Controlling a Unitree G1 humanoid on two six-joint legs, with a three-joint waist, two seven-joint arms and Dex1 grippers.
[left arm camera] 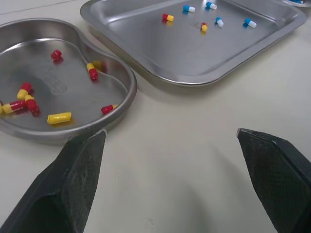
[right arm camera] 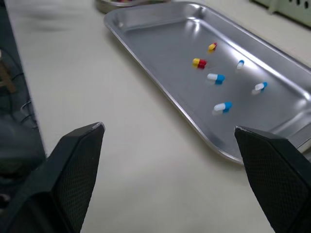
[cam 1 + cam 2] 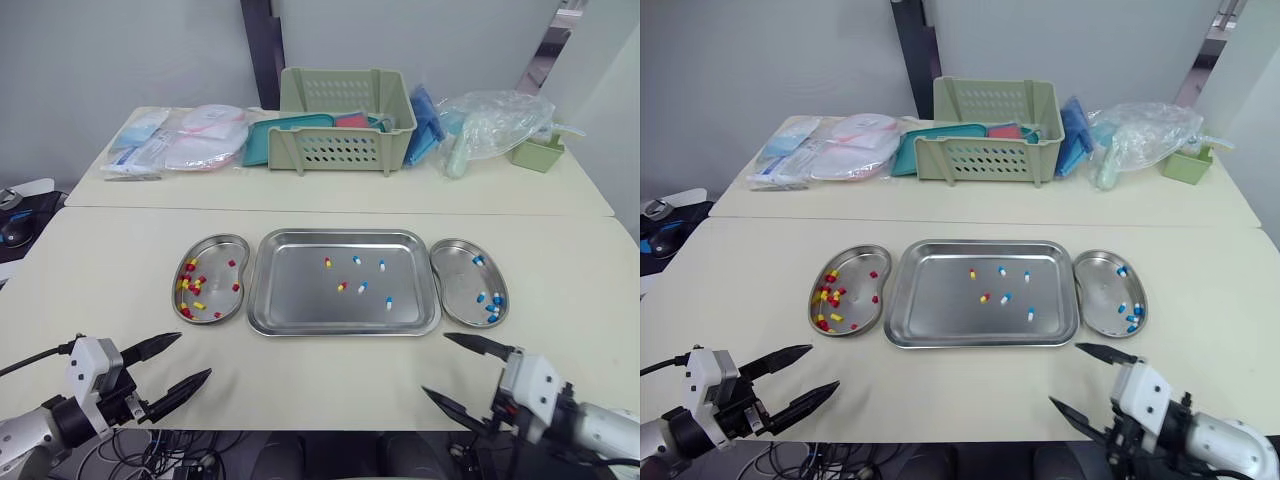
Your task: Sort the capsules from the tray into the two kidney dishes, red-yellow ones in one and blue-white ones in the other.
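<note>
**Q:** How are the grippers set?

**A:** The left gripper [image 3: 195, 355] and right gripper [image 3: 435, 364] hover over the near edge of the table [image 3: 110, 260]. Each has its two black fingers spread wide, holding nothing.

**Q:** And the capsules?

**A:** Beyond the fingertips, between the two grippers, the tray [image 3: 300, 295] holds two red-yellow capsules [image 3: 342, 287] and four blue-white capsules [image 3: 362, 287]. Just ahead of the left fingers sits the left kidney dish [image 3: 222, 268] with red-yellow ones. Ahead of the right fingers is the right kidney dish [image 3: 456, 272], with blue-white ones.

Glossy, smooth metal tray [image 3: 300, 300]; matt, seemingly plastic basket [image 3: 340, 150].
</note>
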